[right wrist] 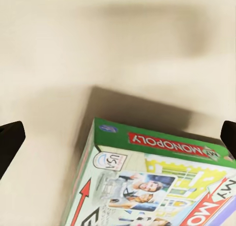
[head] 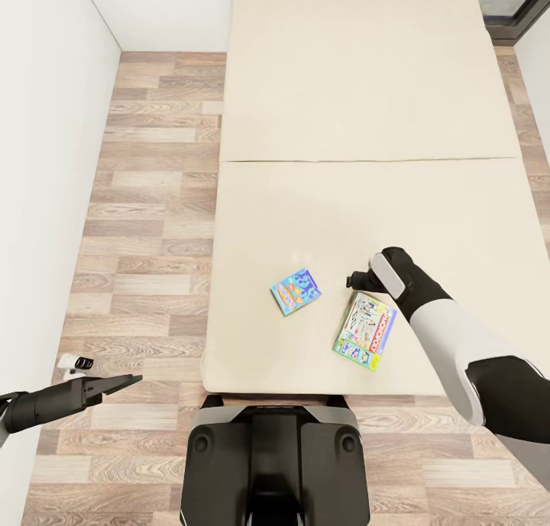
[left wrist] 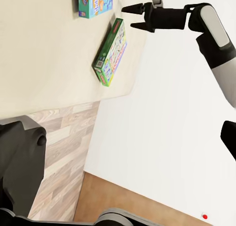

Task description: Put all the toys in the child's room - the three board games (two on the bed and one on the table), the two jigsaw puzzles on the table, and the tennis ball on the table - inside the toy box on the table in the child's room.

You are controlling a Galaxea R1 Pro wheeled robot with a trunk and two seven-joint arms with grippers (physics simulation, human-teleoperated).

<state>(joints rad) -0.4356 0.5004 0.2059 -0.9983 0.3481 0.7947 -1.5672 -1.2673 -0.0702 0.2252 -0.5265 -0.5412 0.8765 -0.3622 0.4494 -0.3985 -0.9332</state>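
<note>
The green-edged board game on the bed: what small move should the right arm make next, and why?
Probably lower the right gripper onto the green-edged board game. Its jaws stand open, just above the box's far edge, and the box lies flat and untouched on the bed.

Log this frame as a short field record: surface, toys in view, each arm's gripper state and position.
surface: cream bed mattress beside wood-plank floor
toy 1: light blue flat game box, lying flat on the bed
toy 2: green-edged Monopoly game box, flat, near the bed's front edge
toys apart: yes, not touching
right gripper: open, fingers spread above the green-edged box, not touching it
left gripper: over the floor, holding nothing; open or shut unclear
</note>
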